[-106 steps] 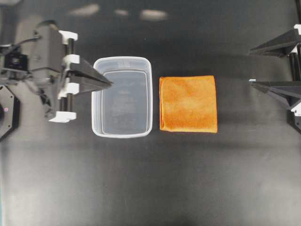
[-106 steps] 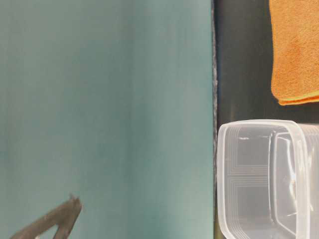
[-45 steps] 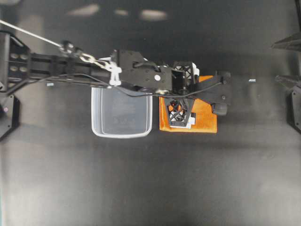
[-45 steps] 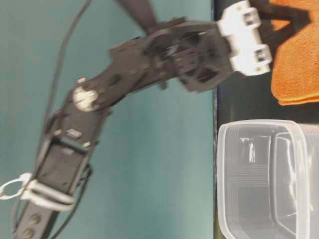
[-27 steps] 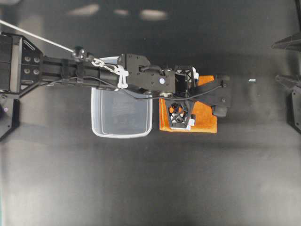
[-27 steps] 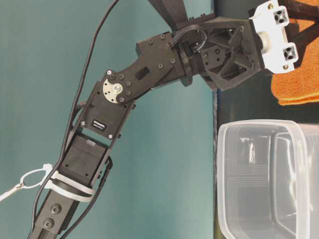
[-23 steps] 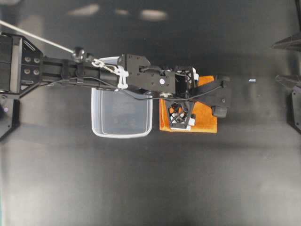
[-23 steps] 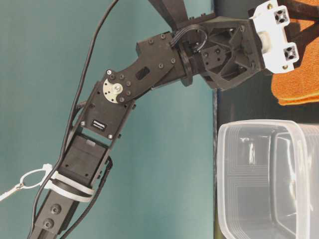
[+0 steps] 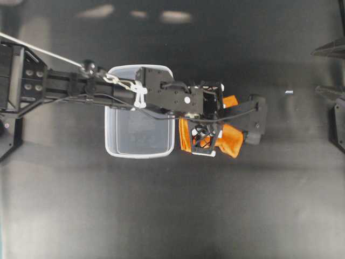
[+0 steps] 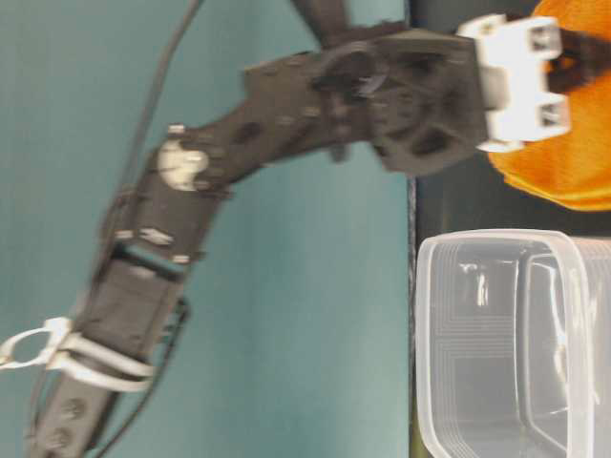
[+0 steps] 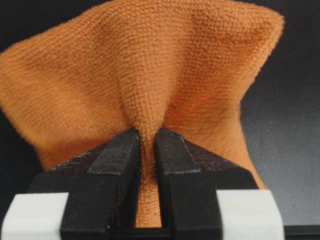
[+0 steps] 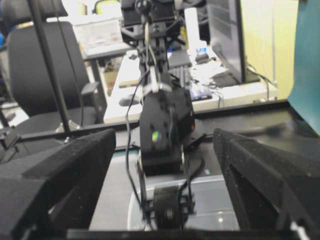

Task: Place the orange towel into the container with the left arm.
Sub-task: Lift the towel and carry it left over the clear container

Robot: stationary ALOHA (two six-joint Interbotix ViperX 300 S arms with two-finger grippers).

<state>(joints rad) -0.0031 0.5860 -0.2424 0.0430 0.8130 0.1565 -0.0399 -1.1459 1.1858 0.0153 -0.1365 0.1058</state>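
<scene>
**A:** From overhead, the left gripper has the towel bunched just right of the container. Grasp looks made; next comes a lift and a carry left over the rim.

**B:** At table level, the towel sits beside the tub's near wall, so it needs height first.

**A:** Left wrist view: jaws clenched on a fold.

**B:** Right gripper stands wide apart, well clear.

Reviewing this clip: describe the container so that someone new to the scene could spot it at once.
On the dark table, follow the left arm reaching across from the left edge. The container sits under its middle: a clear rectangular plastic tub with rounded corners, nothing inside. Beside it, the bunched orange towel is pinched in the left gripper; the tub alone is see-through.
</scene>
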